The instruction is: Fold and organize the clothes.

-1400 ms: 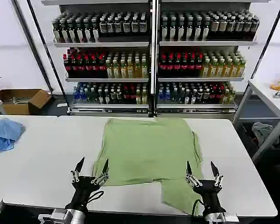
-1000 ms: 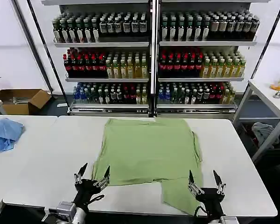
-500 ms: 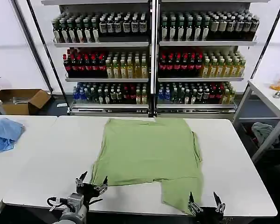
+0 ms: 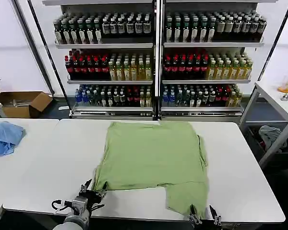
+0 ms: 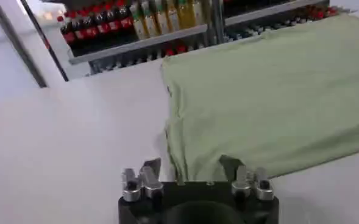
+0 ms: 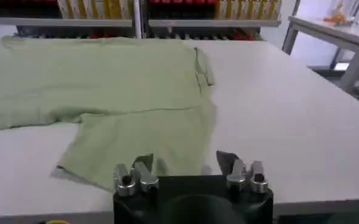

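Observation:
The clothes are one sage-green shirt (image 4: 153,153) lying flat in the middle of the white table (image 4: 48,163), with a flap (image 4: 185,196) reaching the near edge on the right. My left gripper (image 4: 92,188) sits low at the near edge by the shirt's near left corner (image 5: 179,155), closed with the cloth between its fingers. At the near edge by the flap (image 6: 142,140), my right gripper (image 4: 201,216) is closed too and holds nothing. In the left wrist view the left gripper (image 5: 191,167) faces the shirt's hem; in the right wrist view the right gripper (image 6: 185,163) faces the flap.
A light blue cloth (image 4: 4,136) lies on the table at far left. A dark cloth (image 4: 273,136) hangs by a side table (image 4: 281,103) at right. Shelves of bottles (image 4: 156,62) stand behind the table, with a cardboard box (image 4: 24,103) on the floor.
Both grippers have drawn back toward the near edge and sunk lower in the head view. The shirt has not moved.

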Motion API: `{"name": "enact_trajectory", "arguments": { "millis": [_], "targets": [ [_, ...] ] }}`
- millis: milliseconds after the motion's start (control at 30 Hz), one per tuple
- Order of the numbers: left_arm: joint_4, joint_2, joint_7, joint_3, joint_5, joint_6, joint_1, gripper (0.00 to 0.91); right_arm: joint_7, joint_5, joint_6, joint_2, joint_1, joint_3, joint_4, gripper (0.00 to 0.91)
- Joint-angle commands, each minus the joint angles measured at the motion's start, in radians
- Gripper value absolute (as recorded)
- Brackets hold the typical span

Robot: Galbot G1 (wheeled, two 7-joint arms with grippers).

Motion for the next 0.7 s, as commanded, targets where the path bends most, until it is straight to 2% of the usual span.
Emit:
{"name": "enact_trajectory", "arguments": {
  "millis": [33,267,433,700],
  "targets": [
    [0.023,0.01,0.005,0.0,-0.06,0.021,-0.001,0.02,0.0,0.014,-0.007,0.004,-0.004,-0.008,-0.007,0.0],
    [0.01,0.006,0.017,-0.004,-0.112,0.018,0.005,0.02,-0.011,0.015,0.021,-0.004,-0.019,0.006,0.003,0.0],
    [-0.014,-0.004,-0.004,-0.017,-0.107,-0.018,0.015,0.02,-0.024,0.033,0.024,-0.017,-0.037,0.017,0.031,0.0],
    [-0.146,-0.01,-0.027,-0.043,-0.106,-0.086,0.083,0.02,-0.045,0.079,0.081,-0.067,-0.11,0.079,0.161,0.0]
  ]
}}
